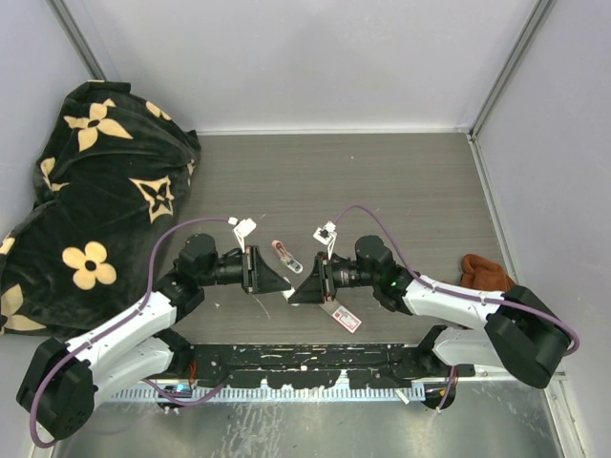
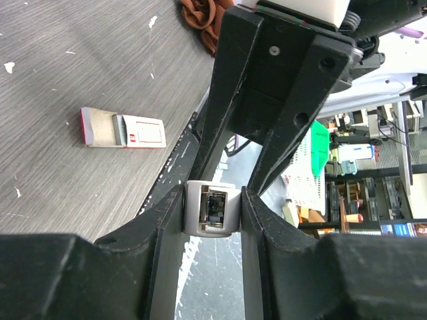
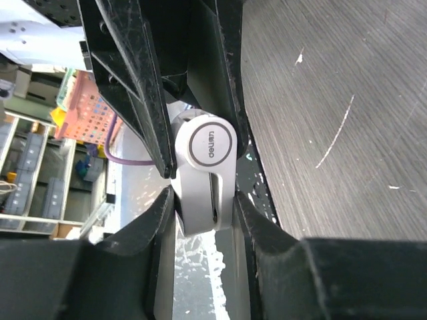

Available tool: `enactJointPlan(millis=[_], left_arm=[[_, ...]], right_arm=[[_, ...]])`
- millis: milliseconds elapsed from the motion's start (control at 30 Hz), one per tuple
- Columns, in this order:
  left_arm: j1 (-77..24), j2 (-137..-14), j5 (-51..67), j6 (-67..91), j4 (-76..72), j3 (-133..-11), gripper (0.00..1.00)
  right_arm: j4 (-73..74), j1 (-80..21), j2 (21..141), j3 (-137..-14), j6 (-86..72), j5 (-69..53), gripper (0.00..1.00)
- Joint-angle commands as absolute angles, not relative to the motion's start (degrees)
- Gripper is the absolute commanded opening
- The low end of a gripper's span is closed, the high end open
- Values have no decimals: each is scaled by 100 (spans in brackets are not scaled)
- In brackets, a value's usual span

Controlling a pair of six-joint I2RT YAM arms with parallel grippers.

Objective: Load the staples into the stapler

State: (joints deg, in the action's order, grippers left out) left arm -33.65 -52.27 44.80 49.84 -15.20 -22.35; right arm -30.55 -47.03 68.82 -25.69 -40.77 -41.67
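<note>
A small white stapler [image 2: 194, 215] hangs above the table's near edge, held from both sides. My left gripper [image 2: 212, 203] is shut on one end of it, whose open face shows metal inside. My right gripper [image 3: 205, 195] is shut on the opposite, round-badged end of the stapler [image 3: 210, 143]. In the top view the left gripper [image 1: 278, 281] and right gripper [image 1: 306, 284] meet tip to tip and partly hide the stapler. The staples' box [image 1: 346, 319], red-and-white with its tan tray slid partly out, lies flat on the table under the right arm; the box [image 2: 123, 129] also shows in the left wrist view.
A small pale object [image 1: 284, 256] lies on the table just beyond the grippers. A black blanket with cream flowers [image 1: 86, 191] fills the left side. A brown cloth [image 1: 485, 274] lies at the right edge. Grey walls enclose the table.
</note>
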Motion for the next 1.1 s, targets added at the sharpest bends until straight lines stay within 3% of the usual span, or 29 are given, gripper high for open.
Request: enactJointPlan(millis=[0,67,167,267,400,633,1000,1067], left_arm=[[-3372,-5210,4405,4851,-1674,-2475,8],[-3375,-5189,4239,4745,-1471,-2499,38],[-3375,-4946,3456,4444,-687,-2615,82],[-3350,-4528,2094,4061,489,-2883,100],[-3126,-4334,1154,3792,1547,-3203,98],[-2894,-4526,1239,3950,1667,-3153,98],[-2876,-4461,1303,3964,1744,-3029,98],[-2876,-4473,1292,3972,1762,-3014,98]], right_arm=[[-3584,-4702,6798,-2612,-4168,-4201,15],[-3539,-4698,6645,-2573,-4173,-3941,1],[-3058,-4583,6339,-2529,-4046,-3442,0],[-2250,-4184,5952,-2420,-3907,-2792,0],[-1370,-3272,5654,-2284,-3842,-2255,1],[-1282,-1887,6552,-2375,-3644,-2307,1],[-1132,-1292,8119,-3036,-3190,-2659,1],[-1062,-1231,8204,-3061,-3130,-2639,4]])
